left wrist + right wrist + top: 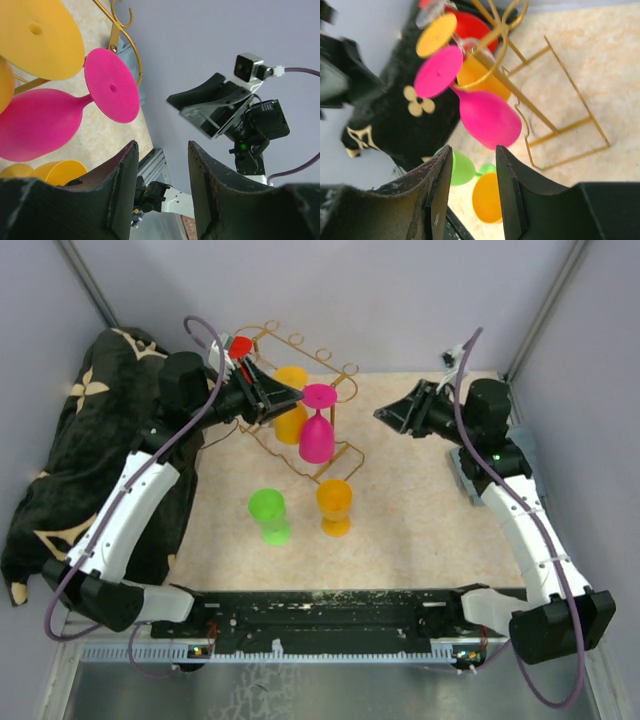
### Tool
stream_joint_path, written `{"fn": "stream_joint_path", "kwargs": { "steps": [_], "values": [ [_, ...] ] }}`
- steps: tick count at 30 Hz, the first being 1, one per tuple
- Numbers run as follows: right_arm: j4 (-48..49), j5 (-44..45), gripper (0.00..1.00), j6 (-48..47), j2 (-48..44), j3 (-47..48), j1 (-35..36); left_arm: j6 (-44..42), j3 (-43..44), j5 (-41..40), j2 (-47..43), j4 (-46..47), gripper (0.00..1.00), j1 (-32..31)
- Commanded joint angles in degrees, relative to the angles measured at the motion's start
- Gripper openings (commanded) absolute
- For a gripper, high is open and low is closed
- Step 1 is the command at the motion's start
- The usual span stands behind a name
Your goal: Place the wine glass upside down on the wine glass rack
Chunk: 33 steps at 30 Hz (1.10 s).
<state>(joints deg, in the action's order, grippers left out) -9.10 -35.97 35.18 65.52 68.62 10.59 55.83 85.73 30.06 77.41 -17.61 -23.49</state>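
While the wine glass (316, 438) hangs inverted in the wine glass rack (115, 35), the left gripper (296, 396), fingers apart and empty like the right gripper (383, 415), sits near its foot and could knock it loose.

The wine glass rack (345, 455) stands toward the far left of the table (420, 520). The wine glass (316, 435) hangs upside down on its near side, with another hanging glass (290, 412) just behind it to the left. Before the rack stand a standing glass (268, 515) and, to its right, a second standing glass (334, 505). A cloth (100, 440) lies left of the table.
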Motion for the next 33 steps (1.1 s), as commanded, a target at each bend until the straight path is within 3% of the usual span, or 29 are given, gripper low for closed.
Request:
{"fn": "stream_joint_path", "kwargs": {
  "steps": [1, 6, 14, 33],
  "values": [
    [-13.4, 9.3, 0.40, -9.3, -1.7, 1.8, 8.2, -4.6, 2.4, -2.3, -3.5, -4.0, 0.50, -0.4],
    [-21.3, 17.3, 0.40, -12.8, 0.3, 0.8, 16.5, -8.1, 4.2, -5.6, -5.1, -7.3, 0.50, -0.4],
    [-26.0, 24.7, 0.40, -15.4, 2.2, -2.8, 21.2, -10.2, 3.2, -9.5, -8.0, -9.5, 0.50, -0.3],
    [-20.5, 28.4, 0.38, -14.0, 9.4, -6.4, 27.4, -9.5, 1.2, -9.1, -9.0, -9.3, 0.51, -0.2]
  ]
}}
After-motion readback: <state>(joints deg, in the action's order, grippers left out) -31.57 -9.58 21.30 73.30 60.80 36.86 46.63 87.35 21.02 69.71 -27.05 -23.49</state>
